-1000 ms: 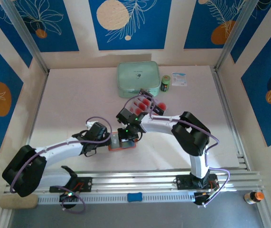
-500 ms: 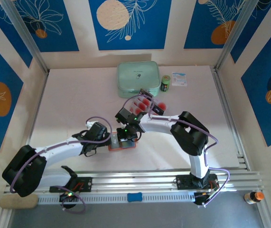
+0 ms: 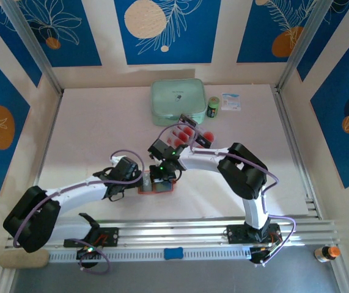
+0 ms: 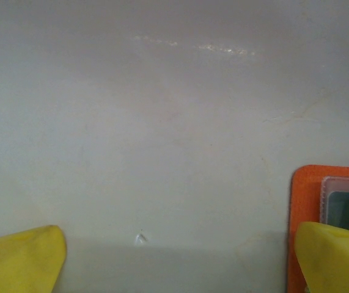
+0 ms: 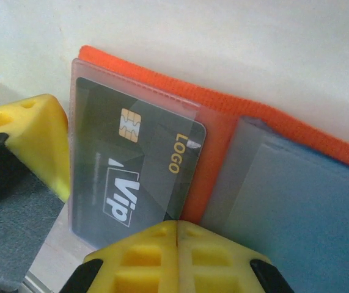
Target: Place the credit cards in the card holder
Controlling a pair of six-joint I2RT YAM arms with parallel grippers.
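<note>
The orange card holder [image 5: 217, 125] lies open on the table, between the arms [image 3: 169, 188]. Its left clear sleeve holds a dark card [image 5: 137, 165] with a chip, and a blue-grey card [image 5: 296, 213] sits in the right sleeve. My right gripper [image 5: 177, 231] is shut, its tips together over the middle of the holder, by the dark card's lower right corner. My left gripper [image 4: 177, 262] stands wide open just left of the holder [image 4: 302, 207], with one finger [image 5: 36, 140] beside the left sleeve. More credit cards [image 3: 183, 131] with red circles sit fanned behind the right wrist.
A mint-green case [image 3: 177, 101] lies at the back, with a small green can [image 3: 213, 107] and a white packet [image 3: 230, 101] to its right. A metal rail [image 3: 180, 233] runs along the near table edge. The enclosure's walls close in the table on three sides.
Almost nothing: the right wrist has edged slightly left over the holder. The left arm has not moved.
</note>
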